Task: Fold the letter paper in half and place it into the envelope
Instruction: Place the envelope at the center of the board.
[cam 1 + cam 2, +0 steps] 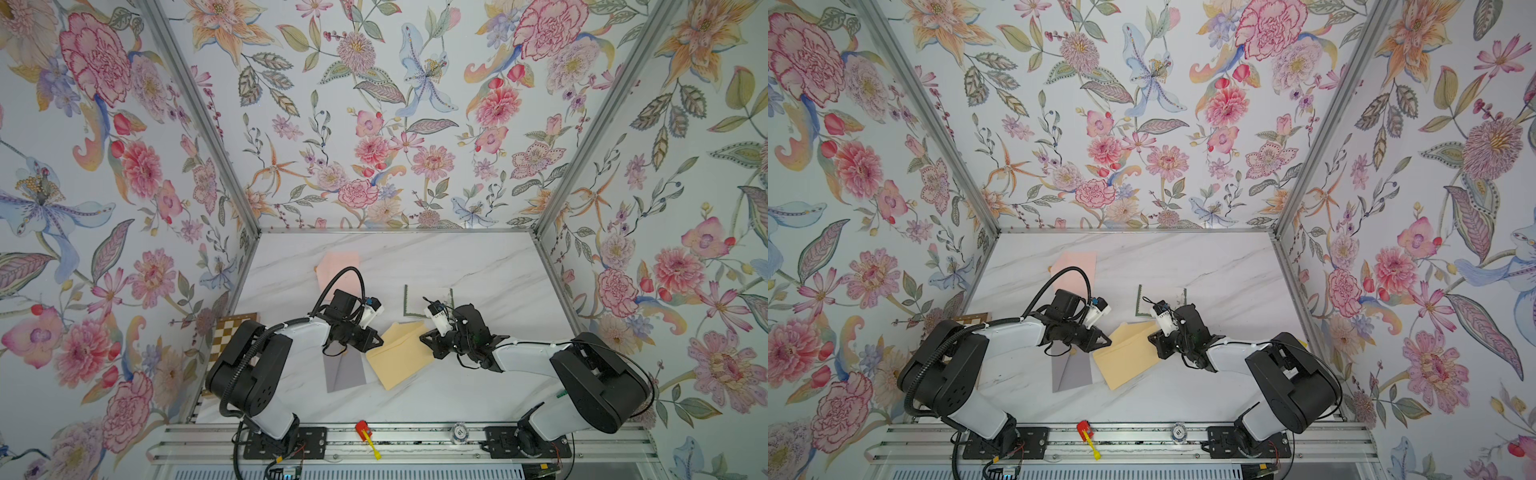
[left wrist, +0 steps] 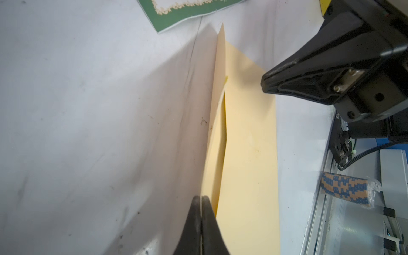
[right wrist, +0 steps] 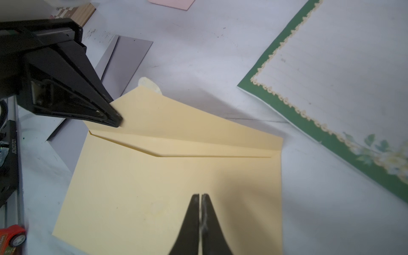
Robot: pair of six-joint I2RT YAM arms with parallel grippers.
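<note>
a white marble-veined table [image 1: 457, 266] sits in a booth of floral wallpaper walls [image 1: 374, 104] with aluminium corner posts [image 1: 199, 112] and a slotted rail [image 1: 415, 444] along the 6 o'clock edge. the cream envelope [image 1: 399, 357] lies askew near the table's centre, flap open toward 12 o'clock. the left gripper [image 1: 380, 340] is clenched on that flap's edge at the envelope's 10 o'clock, and the flap stands raised in the left wrist view. the right gripper [image 3: 200, 197] is clenched on nothing, tips over the envelope's body at its 3 o'clock side. the green-bordered letter paper [image 1: 413, 301] lies flat and unfolded at 1 o'clock of the envelope. a grey sheet [image 1: 345, 372] lies at its 9 o'clock, a pink paper [image 1: 336, 266] at 11 o'clock, a chessboard [image 1: 230, 332] at the 9 o'clock edge. a red toy car [image 1: 363, 428] and a chip stack [image 1: 457, 432] rest on the rail.
</note>
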